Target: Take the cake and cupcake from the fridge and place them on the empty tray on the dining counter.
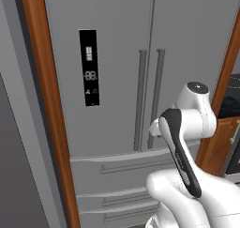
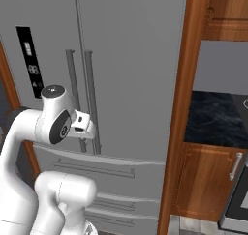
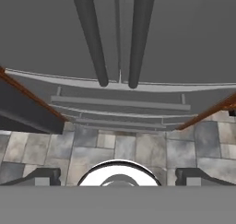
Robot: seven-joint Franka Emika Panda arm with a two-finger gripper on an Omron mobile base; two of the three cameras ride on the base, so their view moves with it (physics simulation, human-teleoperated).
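The fridge (image 1: 117, 58) stands shut before the arm, drawers (image 1: 117, 175) below its doors.

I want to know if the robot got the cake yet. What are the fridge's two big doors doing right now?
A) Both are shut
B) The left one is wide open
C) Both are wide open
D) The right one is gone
A: both doors of the fridge sit flush, with the two long handles side by side along the closed middle seam, and no shelves show.

I log the fridge (image 1: 117, 58): tall, grey, French doors shut, paired vertical handles (image 1: 149, 98), black display panel (image 1: 89, 67), lower drawers (image 1: 117, 175).
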